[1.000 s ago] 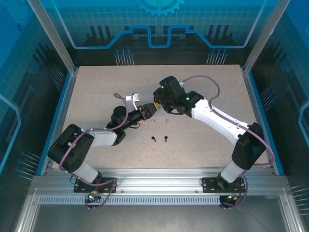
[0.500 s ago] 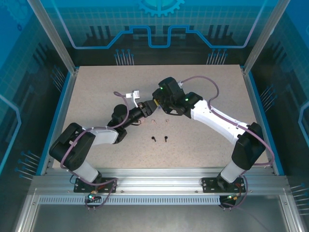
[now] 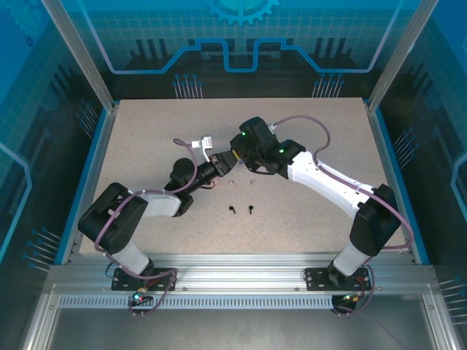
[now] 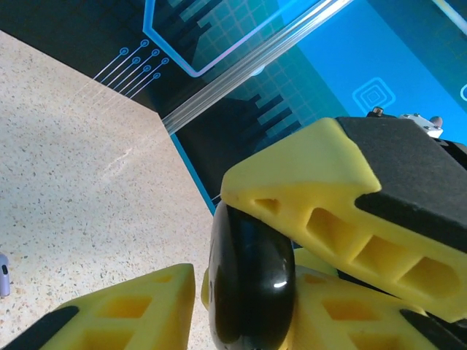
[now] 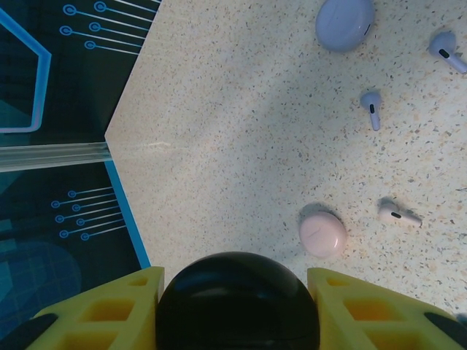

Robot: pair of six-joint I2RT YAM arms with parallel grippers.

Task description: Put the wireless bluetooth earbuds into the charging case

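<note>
A glossy black round charging case (image 5: 237, 302) is clamped across its width by my right gripper (image 5: 235, 310), both yellow fingers touching it. My left gripper (image 4: 252, 292) faces it, seeing the case (image 4: 252, 281) edge-on between its fingers. A thin sliver of table shows between the lower-left finger (image 4: 117, 313) and the case. The two grippers meet mid-table (image 3: 228, 160). Two black earbuds (image 3: 232, 211) lie on the table in front of them. A pink earbud (image 5: 398, 214) and two purple earbuds (image 5: 372, 108) lie farther off.
A pink round case (image 5: 322, 235) and a purple round case (image 5: 344, 23) sit shut on the speckled table (image 3: 146, 131). Two pale earbuds (image 3: 252, 181) lie just in front of the grippers. Blue rails and clear walls edge the table.
My left gripper has pushed in toward the right gripper and its jaws have narrowed around the black case. The right arm holds still with the case.
</note>
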